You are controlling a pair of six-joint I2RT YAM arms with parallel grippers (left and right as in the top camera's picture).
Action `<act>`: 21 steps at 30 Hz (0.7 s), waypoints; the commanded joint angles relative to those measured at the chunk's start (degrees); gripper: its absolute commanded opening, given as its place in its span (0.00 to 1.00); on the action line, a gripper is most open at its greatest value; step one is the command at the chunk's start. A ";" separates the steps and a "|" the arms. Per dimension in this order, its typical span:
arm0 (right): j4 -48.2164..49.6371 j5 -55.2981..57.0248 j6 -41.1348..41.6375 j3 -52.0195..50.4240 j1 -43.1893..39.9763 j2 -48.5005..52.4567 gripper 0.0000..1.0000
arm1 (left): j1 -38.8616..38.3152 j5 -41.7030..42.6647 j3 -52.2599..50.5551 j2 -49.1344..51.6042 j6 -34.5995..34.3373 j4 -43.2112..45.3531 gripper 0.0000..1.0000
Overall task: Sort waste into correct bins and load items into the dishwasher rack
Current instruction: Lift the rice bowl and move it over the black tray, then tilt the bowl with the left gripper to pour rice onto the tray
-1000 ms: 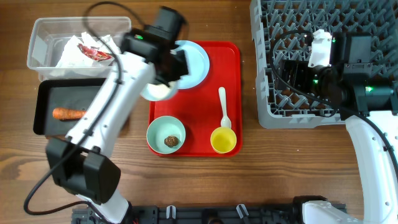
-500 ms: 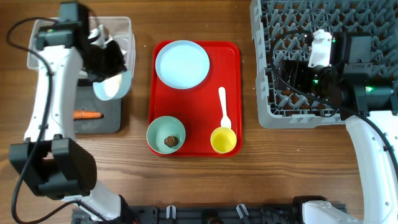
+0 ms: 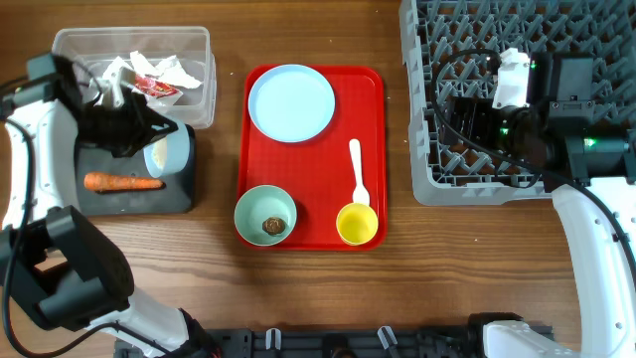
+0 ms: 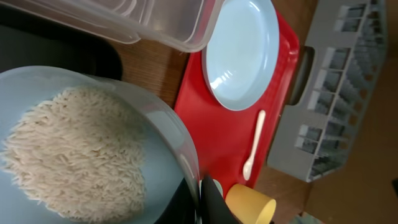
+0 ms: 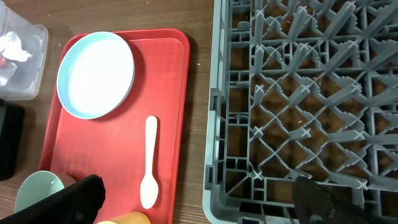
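My left gripper (image 3: 147,149) is shut on the rim of a pale blue-green bowl (image 3: 170,149) and holds it tilted over the shallow black tray (image 3: 119,202). In the left wrist view the bowl (image 4: 155,124) holds white rice (image 4: 74,149), and my fingertips (image 4: 211,202) pinch its rim. An orange carrot (image 3: 123,182) lies on the black tray. The clear tub (image 3: 194,94) holds a white napkin (image 3: 174,70) and a red wrapper (image 3: 156,88). My right gripper (image 3: 452,124) is open and empty over the front left corner of the grey rack (image 3: 576,30).
A red serving tray (image 3: 316,189) holds a light-blue plate (image 3: 291,102), a white spoon (image 3: 359,174), a yellow cup (image 3: 357,225) and a second bowl (image 3: 265,216) with a brown lump. The right wrist view shows the plate (image 5: 96,74), spoon (image 5: 149,162) and rack (image 5: 311,93).
My left arm carried the bowl of rice from the red tray leftwards, past the clear tub, down over the black tray. The right arm has not moved.
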 commanded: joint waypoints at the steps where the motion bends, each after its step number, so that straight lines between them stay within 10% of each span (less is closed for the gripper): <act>1: -0.13 0.74 0.81 1.22 -0.24 0.55 1.00 | 4.02 10.82 -3.04 0.55 6.32 0.24 0.04; 21: -0.57 0.72 0.85 1.22 -0.24 0.55 1.00 | 15.34 31.61 -10.67 0.76 8.87 5.14 0.04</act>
